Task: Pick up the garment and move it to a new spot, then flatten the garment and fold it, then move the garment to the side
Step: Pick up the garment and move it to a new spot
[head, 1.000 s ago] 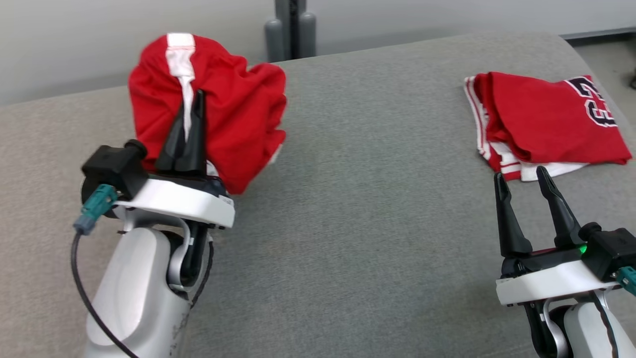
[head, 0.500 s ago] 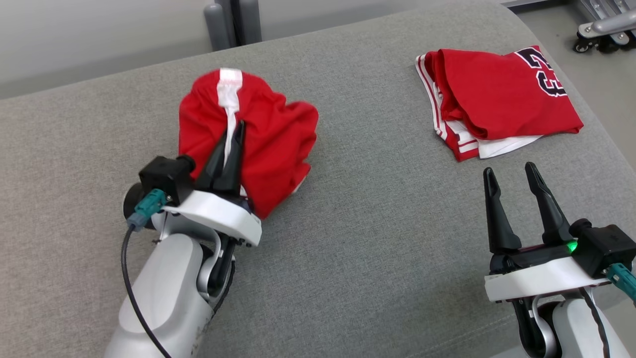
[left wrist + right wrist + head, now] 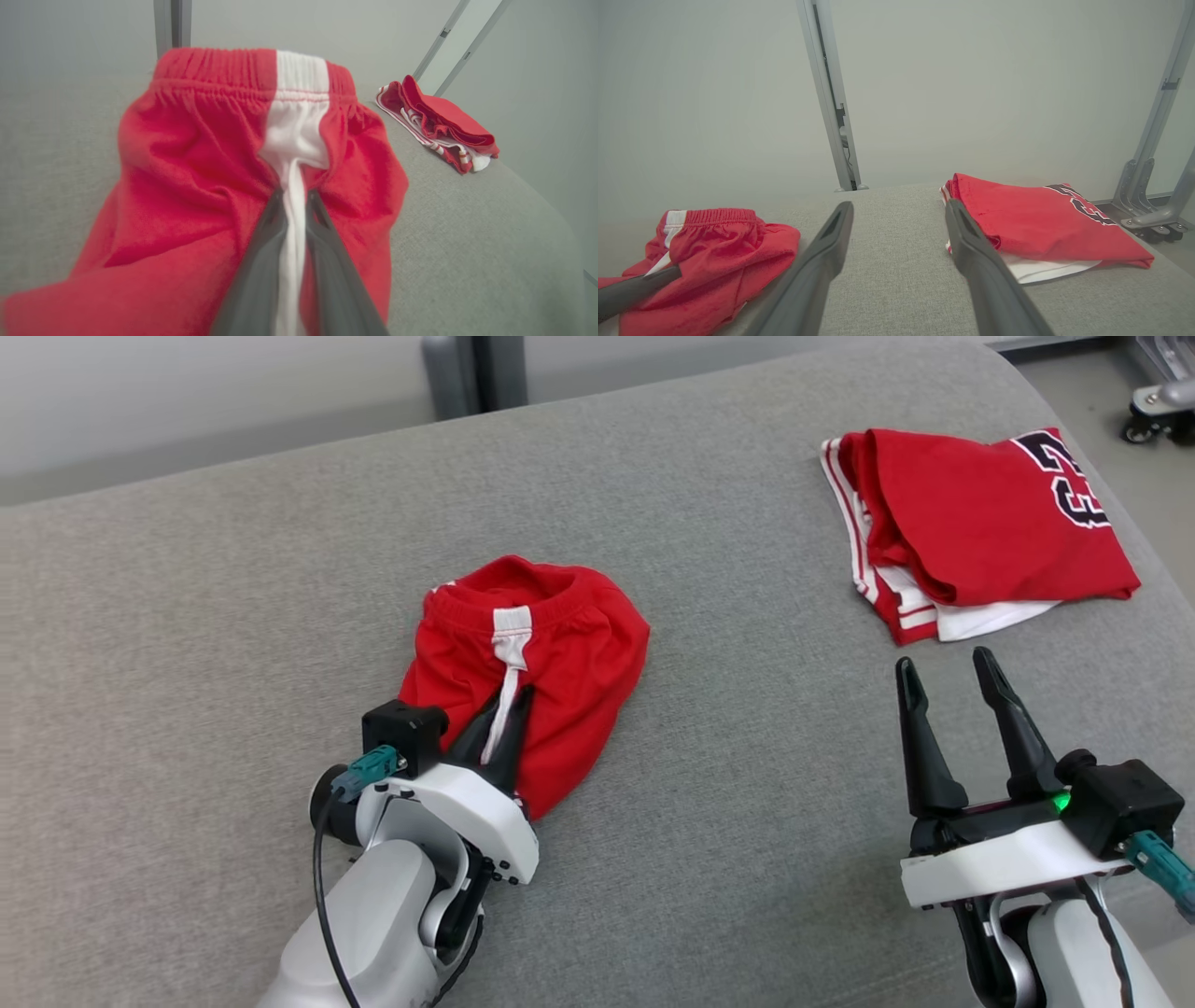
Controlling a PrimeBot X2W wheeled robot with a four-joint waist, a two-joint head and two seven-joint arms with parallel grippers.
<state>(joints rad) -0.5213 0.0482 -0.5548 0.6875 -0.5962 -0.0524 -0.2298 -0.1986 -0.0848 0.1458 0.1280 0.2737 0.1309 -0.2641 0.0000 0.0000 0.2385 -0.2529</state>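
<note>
Crumpled red white-striped shorts [image 3: 551, 653] have dropped onto the grey padded surface [image 3: 747, 803], left end effector [image 3: 512, 702] pinching them, right end effector [image 3: 943, 661] spread; I'd flatten next.

Folded red jersey [image 3: 990, 537] with dark numerals lying near the grey cushion's [image 3: 747, 728] far right corner, metal post [image 3: 471, 373] standing behind its far edge, wheeled frame base [image 3: 1158, 406] beyond its right side.

Red shorts [image 3: 551, 653], white side stripe [image 3: 509, 653].

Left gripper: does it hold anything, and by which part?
The left gripper pinches the red shorts by the white side stripe; the right gripper holds nothing.
</note>
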